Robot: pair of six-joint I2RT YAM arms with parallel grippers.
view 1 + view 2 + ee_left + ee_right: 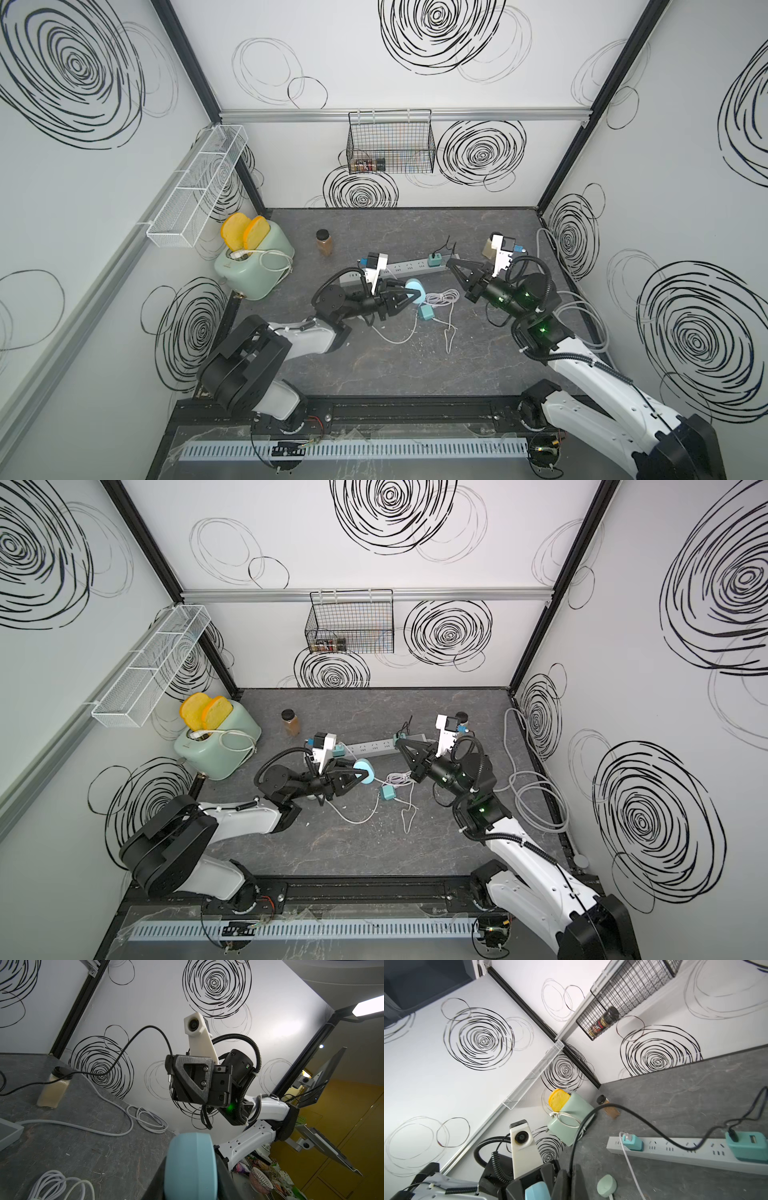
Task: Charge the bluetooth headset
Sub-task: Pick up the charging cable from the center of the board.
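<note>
The bluetooth headset is a rounded pale-blue case (415,289) (364,769), held above the table with my left gripper (409,296) shut on it. In the left wrist view the case (191,1167) fills the space between the black fingers (225,1176). My right gripper (450,263) (572,1176) is shut on a black charging cable (591,1114). That cable runs to a teal charger (747,1147) plugged into the white power strip (411,268). The cable's small metal plug (169,1078) sticks out of the right gripper, apart from the case.
A second teal charger (632,1142) with a white cable sits in the strip. A mint adapter (426,312) and a white cable coil (442,297) lie below the case. A green toaster (253,266), a spice jar (324,243) and grey cable loops (582,307) stand around.
</note>
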